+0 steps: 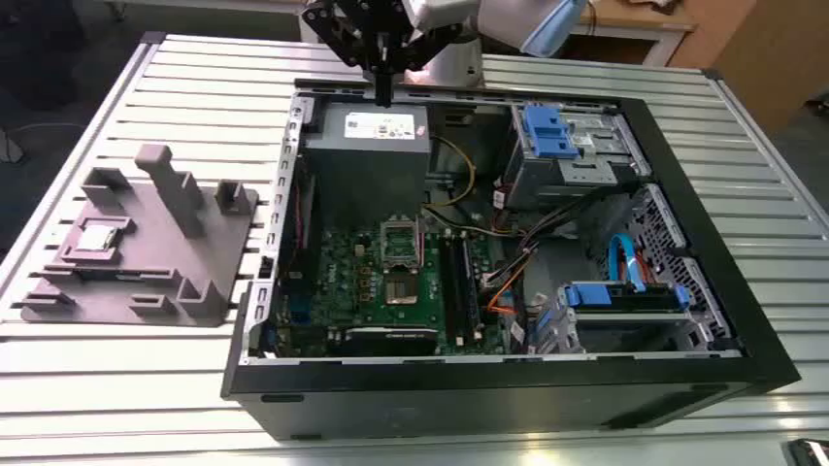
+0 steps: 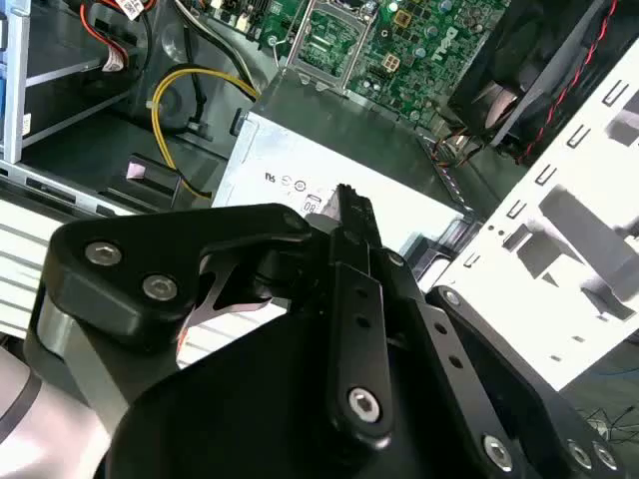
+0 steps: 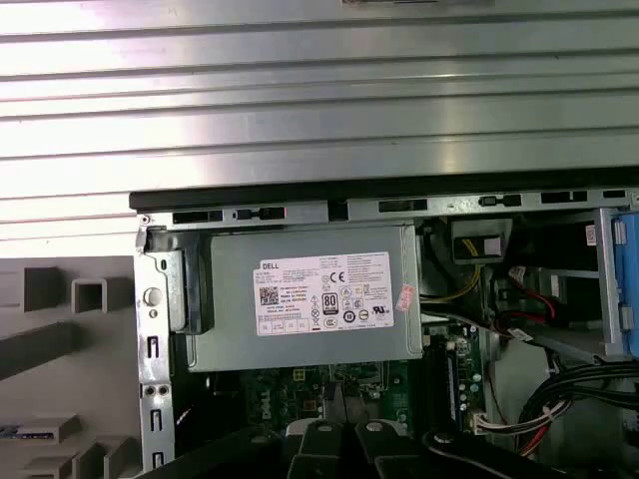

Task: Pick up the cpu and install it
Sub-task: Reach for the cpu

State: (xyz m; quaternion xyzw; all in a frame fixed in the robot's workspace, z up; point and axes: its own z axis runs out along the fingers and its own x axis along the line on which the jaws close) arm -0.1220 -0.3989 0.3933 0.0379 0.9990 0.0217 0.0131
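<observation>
The cpu point(image 1: 101, 236), a small pale square chip, lies in a recess of the grey fixture tray point(image 1: 194, 262) on the exterior view's left, outside the computer case. On the green motherboard point(image 1: 349, 282) the metal socket frame point(image 1: 402, 257) stands open; it also appears in the second wrist view point(image 2: 329, 45). My gripper point(image 1: 384, 95) hangs over the far end of the case, above the grey power supply point(image 1: 376, 136), far from the cpu. Its black fingers point(image 2: 351, 210) are pressed together with nothing between them.
The open black case point(image 1: 725, 320) lies on a slatted metal table point(image 1: 155, 388). Inside are blue drive brackets point(image 1: 547, 131), cable bundles point(image 1: 557, 218), a memory slot row point(image 1: 460, 291) and a fan point(image 2: 539, 70). The tray carries upright posts point(image 1: 169, 184).
</observation>
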